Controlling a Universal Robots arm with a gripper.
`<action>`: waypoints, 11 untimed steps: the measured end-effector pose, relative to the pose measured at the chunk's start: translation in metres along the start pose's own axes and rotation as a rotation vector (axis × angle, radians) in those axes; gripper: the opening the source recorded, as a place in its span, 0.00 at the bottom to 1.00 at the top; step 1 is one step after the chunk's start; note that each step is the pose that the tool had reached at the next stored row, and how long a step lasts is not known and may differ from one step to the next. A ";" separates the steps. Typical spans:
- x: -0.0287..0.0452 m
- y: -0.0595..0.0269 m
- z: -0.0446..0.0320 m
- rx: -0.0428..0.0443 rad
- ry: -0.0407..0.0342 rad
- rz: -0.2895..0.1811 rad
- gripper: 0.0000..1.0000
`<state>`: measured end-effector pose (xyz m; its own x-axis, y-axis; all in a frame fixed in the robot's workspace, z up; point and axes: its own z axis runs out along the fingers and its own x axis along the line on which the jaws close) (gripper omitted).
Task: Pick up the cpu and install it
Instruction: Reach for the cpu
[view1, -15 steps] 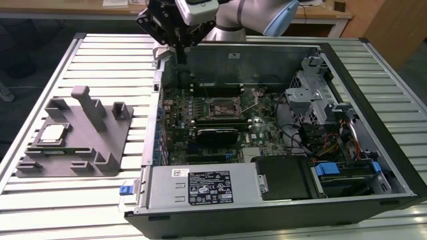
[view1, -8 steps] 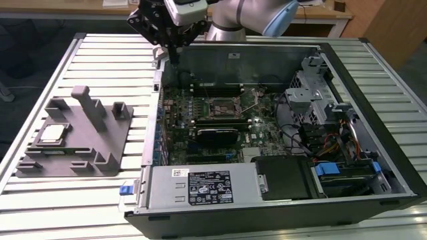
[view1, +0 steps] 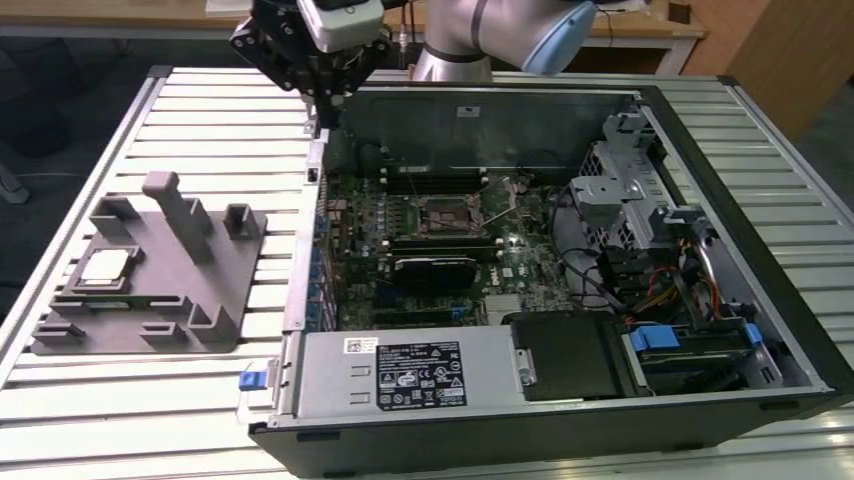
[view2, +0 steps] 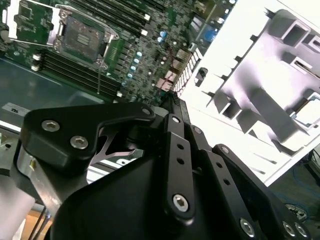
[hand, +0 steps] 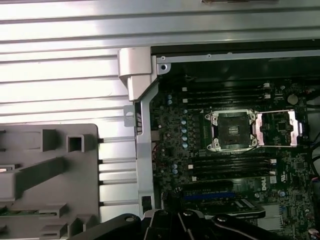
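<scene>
The black gripper (view1: 322, 95) hangs above the far corner of the open computer case (view1: 747, 190), on the exterior view's left side of it. I cannot tell whether it is open or closed, and I see nothing in its grasp. Inside the case lies the green motherboard (view1: 441, 250), and its square socket (hand: 231, 130) has the metal frame swung back. Outside the case, toward the exterior view's left, a gray holder (view1: 160, 290) sits on the slatted metal bench (view1: 200, 110). The cpu (view1: 104, 268) rests flat in that holder, well apart from the gripper.
</scene>
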<state>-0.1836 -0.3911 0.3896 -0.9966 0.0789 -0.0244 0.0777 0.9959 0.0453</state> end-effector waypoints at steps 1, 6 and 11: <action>0.0025 -0.0002 0.0000 -0.0001 0.0000 0.000 0.11; 0.0139 -0.0011 -0.0001 -0.0002 0.0001 0.000 0.11; 0.0224 -0.0018 -0.0001 -0.0004 0.0001 0.000 0.11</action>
<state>-0.2061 -0.3911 0.3891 -0.9966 0.0788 -0.0244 0.0776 0.9959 0.0457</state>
